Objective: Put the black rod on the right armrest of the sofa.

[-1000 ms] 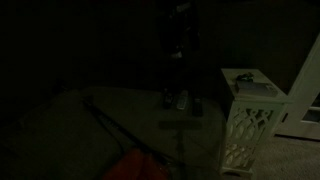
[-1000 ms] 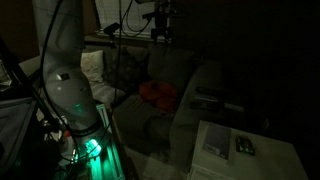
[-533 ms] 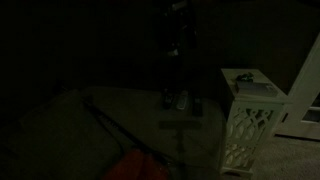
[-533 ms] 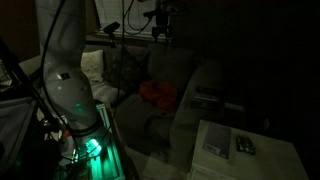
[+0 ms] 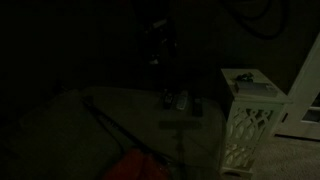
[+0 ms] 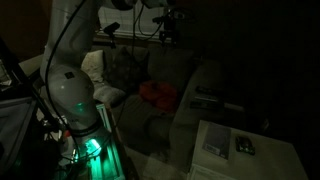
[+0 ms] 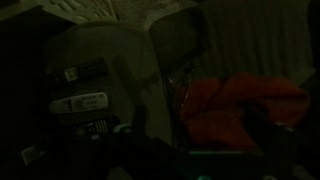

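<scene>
The scene is very dark. The black rod (image 5: 112,128) shows as a thin slanted line lying on the sofa seat. The right armrest (image 5: 190,112) is a broad padded end with three remotes on it; it also shows in an exterior view (image 6: 203,100) and at the left of the wrist view (image 7: 90,95). My gripper (image 5: 160,45) hangs high above the sofa back (image 6: 171,22), well clear of the rod. In the wrist view its dark fingers (image 7: 128,130) stand wide apart around nothing, gripper (image 7: 190,125) open. A faint thin line beside the armrest cannot be identified.
An orange cushion (image 6: 158,95) lies on the seat (image 7: 240,105). A white lattice-sided cabinet (image 5: 245,135) stands beside the armrest. A flat T-shaped shadow lies across the armrest. The robot's white base (image 6: 70,95) is near the sofa.
The arm has swung: the gripper has shifted sideways high above the sofa back. The rod, the remotes and the cushion have not moved.
</scene>
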Motion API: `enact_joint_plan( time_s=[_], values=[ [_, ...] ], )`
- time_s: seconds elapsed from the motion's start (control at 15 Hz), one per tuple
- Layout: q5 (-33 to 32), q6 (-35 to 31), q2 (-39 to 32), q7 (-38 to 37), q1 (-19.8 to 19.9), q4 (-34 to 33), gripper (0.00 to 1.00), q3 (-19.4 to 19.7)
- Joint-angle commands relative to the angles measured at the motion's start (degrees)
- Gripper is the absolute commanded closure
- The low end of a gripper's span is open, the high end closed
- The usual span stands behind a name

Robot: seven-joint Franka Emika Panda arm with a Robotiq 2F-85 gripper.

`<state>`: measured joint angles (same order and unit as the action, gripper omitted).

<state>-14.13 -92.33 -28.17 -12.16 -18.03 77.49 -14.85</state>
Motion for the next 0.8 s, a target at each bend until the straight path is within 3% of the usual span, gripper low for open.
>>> enact_joint_plan(
  time_s=[0.0,0.13,0.2,0.4,0.6,0.67,0.73],
  values=[
    [1.6,2.7,-11.3,7.3,-2.8,-13.3,0.0,1.8],
    [1.9,4.6,-16.1,12.1,-3.8,-18.0,0.0,1.9],
    [0.5,7.2,-18.9,12.9,-3.5,-20.9,0.0,0.5],
    [-1.5,15.9,-25.9,13.8,-6.4,-28.0,0.0,2.0],
    [0.4,26.1,-32.1,14.5,-7.3,-34.7,0.0,2.2],
    [-0.1,19.2,-26.2,12.7,-5.9,-25.5,0.0,1.6],
    [-0.1,20.0,-27.6,12.7,-6.1,-26.5,0.0,1.6]
  ],
)
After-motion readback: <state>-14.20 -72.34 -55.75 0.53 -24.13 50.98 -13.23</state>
